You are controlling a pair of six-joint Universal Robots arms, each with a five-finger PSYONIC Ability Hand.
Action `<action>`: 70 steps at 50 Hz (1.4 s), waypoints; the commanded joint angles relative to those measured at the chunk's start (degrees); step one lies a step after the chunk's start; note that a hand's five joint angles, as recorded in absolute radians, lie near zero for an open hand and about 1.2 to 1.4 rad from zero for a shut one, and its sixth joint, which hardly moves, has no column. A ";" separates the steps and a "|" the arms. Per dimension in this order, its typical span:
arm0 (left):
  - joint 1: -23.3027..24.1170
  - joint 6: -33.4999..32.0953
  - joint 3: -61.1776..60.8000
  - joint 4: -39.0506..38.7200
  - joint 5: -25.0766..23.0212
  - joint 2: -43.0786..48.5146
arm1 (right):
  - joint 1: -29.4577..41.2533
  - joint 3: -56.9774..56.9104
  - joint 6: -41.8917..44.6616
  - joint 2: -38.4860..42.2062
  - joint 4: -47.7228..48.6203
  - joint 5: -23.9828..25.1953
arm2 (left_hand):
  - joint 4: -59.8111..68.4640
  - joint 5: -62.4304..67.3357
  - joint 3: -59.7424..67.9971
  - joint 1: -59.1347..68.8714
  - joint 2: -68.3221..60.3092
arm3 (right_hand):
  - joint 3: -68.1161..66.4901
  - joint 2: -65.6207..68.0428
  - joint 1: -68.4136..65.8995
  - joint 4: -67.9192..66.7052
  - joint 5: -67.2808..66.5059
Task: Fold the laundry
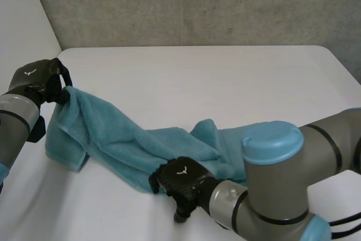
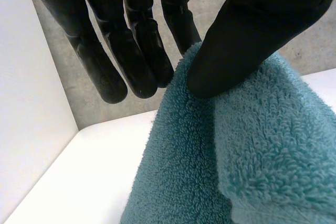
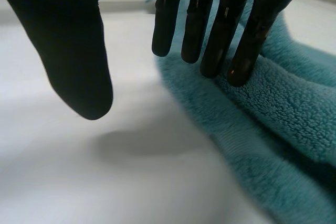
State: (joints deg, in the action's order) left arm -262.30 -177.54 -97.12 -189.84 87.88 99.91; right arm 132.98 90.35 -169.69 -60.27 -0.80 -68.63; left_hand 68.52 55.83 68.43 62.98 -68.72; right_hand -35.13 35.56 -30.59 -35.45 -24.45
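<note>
One teal towel (image 1: 113, 134), two black hands (image 1: 36, 80) (image 1: 180, 179)

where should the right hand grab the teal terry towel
Probably the near edge of the teal terry towel, under the right hand's straight fingers. Come from the bare white table side, thumb low: that edge lies flat and free, while the left hand pinches the far end.

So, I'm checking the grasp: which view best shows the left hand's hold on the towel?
Left wrist view: the left hand pins the towel between thumb and fingers. Head view shows that grip small, at a raised corner. Right wrist view shows the towel beneath the right hand.
</note>
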 commanded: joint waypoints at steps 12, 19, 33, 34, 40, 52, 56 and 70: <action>-0.06 0.00 -0.18 -0.01 -0.08 -0.07 | 3.34 -8.70 2.25 9.82 3.79 -11.53 | 11.48 14.17 11.57 17.02 -11.28 | -2.20 1.77 -6.74 -1.88 -2.87; -0.14 0.00 -0.18 -0.01 -0.08 -0.07 | 3.34 -8.96 4.10 10.09 4.75 -12.41 | 11.48 14.17 11.57 17.02 -11.28 | -6.89 6.47 -11.44 -6.58 -7.57; -0.06 0.08 -0.44 -0.01 -0.08 -0.95 | 3.25 -9.75 4.37 10.87 5.81 -13.90 | 11.48 14.17 11.57 17.02 -11.28 | -15.49 15.07 -20.03 -15.18 -16.17; -0.14 0.08 -0.53 -0.01 -0.08 -0.95 | 3.16 -9.93 4.46 11.31 5.90 -14.25 | 11.48 14.17 11.57 17.02 -11.28 | -15.66 15.23 -20.20 -15.34 -16.33; -0.06 0.08 -0.53 -0.01 -0.08 -1.21 | 2.81 -10.19 4.63 11.32 5.81 -15.13 | 11.48 14.17 11.57 17.02 -11.28 | -19.36 18.94 -23.90 -19.05 -20.04; 0.12 0.08 -0.62 -0.01 -0.08 -2.00 | 2.20 -10.19 4.63 9.21 5.55 -15.49 | 11.48 14.17 11.57 17.02 -11.28 | -21.19 20.77 -25.73 -20.88 -21.87; 0.21 0.08 -0.71 0.08 -0.08 -2.09 | 2.11 -10.19 4.63 8.42 5.37 -15.66 | 11.48 14.17 11.57 17.02 -11.28 | -37.19 36.77 -41.73 -36.88 -37.87; 0.56 -0.09 -2.20 1.40 -0.34 -3.40 | -12.31 -6.41 4.72 -12.15 -1.31 -15.49 | 11.48 14.17 11.57 17.02 -11.28 | -44.87 44.44 -49.41 -44.55 -45.55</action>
State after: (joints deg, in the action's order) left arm -262.03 -177.52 -98.45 -189.47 87.66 97.65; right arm 128.34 82.40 -165.10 -62.20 2.83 -85.15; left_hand 68.53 55.82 68.43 62.98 -68.74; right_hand -67.58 67.38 -55.09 -68.03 -55.38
